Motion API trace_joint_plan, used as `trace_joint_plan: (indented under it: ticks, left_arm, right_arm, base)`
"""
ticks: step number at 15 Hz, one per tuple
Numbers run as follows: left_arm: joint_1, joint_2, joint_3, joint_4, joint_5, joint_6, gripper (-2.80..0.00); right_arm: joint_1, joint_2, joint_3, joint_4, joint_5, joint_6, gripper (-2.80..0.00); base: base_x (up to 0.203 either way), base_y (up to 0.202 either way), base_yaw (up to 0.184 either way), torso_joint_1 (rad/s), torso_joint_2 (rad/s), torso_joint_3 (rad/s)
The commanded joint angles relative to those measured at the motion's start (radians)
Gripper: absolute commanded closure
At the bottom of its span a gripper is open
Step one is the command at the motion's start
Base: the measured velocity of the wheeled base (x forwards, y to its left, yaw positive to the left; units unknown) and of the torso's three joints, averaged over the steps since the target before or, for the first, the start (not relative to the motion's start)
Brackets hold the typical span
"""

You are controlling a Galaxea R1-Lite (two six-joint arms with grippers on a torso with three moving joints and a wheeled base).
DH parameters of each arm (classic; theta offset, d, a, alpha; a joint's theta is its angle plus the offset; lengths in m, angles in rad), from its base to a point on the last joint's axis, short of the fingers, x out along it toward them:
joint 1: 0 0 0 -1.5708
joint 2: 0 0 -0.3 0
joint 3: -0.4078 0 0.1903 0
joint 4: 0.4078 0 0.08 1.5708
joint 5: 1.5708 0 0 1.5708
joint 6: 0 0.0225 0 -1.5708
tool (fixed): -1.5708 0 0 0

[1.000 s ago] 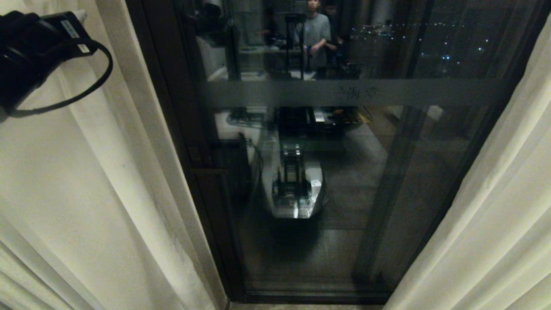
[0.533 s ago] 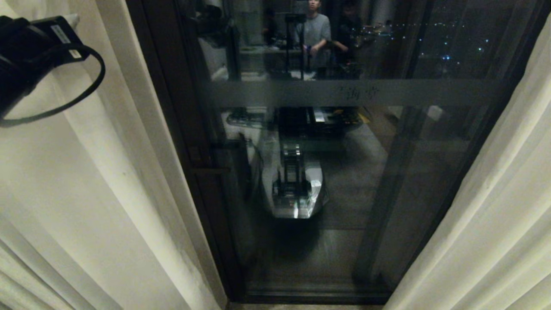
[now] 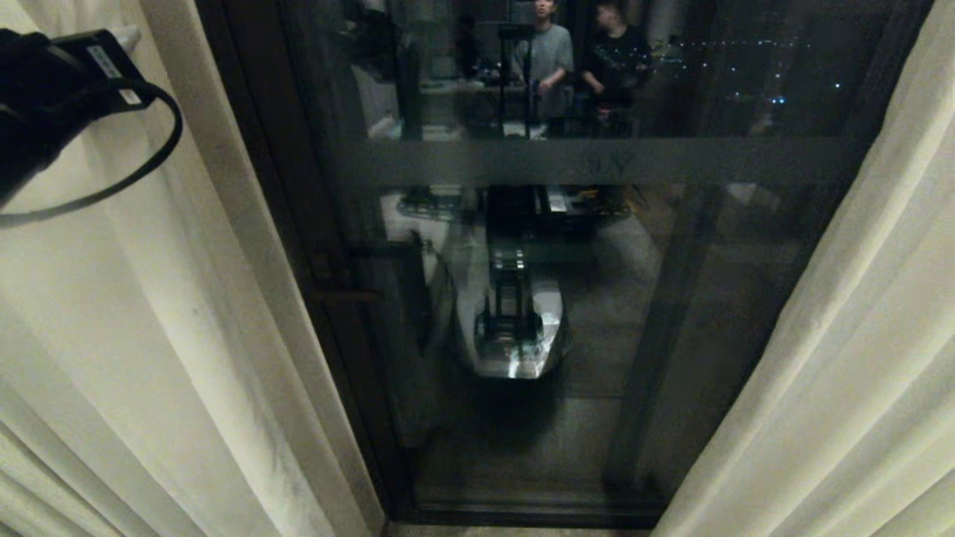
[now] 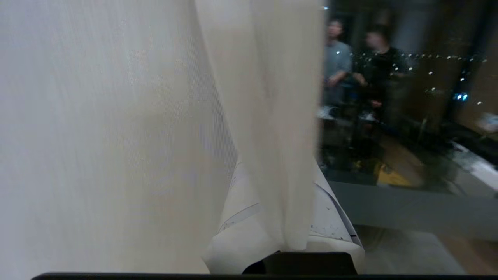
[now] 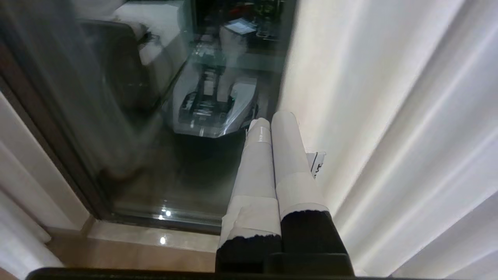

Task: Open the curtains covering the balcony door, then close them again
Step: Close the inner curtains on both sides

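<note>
The curtains hang apart, the left panel and the right panel framing the dark glass of the balcony door. My left arm is raised at the upper left against the left panel. In the left wrist view my left gripper is shut on a fold of the left curtain, pinched between its white-wrapped fingers. My right gripper points forward beside the right curtain, shut and empty.
The door's dark frame runs along the left panel's edge, with a frosted band across the glass. The pane reflects my own base and two people behind me. A pale floor sill lies below.
The whole head picture has shifted slightly left. My left wrist sits a little lower and further left. A second person's reflection has become clearer in the glass.
</note>
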Motion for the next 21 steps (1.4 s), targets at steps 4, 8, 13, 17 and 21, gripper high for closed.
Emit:
trace_joint_plan:
  ticks: [4,8,13,17,21]
  left_arm:
    - [-0.003,0.0,0.001,-0.005,0.001,-0.001,0.0]
    - [-0.018,0.002,0.002,-0.005,0.001,-0.001,0.0]
    - [-0.035,0.015,0.0,-0.003,0.004,0.001,0.0]
    - [-0.059,0.028,-0.002,-0.003,0.006,0.003,0.0]
    - [-0.09,0.043,-0.008,-0.003,0.008,0.005,0.0]
  right_arm:
    - [0.0,0.001,0.0,-0.001,0.001,-0.001,0.0]
    - [0.0,0.001,0.0,0.0,0.001,-0.001,0.0]
    - [0.0,0.001,0.0,0.0,0.001,0.0,0.0]
    - [0.0,0.001,-0.001,-0.001,0.001,-0.001,0.0]
    - [0.0,0.001,0.0,0.0,0.001,-0.001,0.0]
  base:
    - [0.0,-0.19,0.001,0.001,0.0,0.0]
    - [0.0,-0.189,0.0,0.002,0.0,0.002]
    - [0.0,-0.191,0.001,0.0,0.0,0.003]
    - [0.0,-0.191,0.003,0.0,0.0,0.003]
    - [0.0,-0.192,0.004,0.004,0.0,0.002]
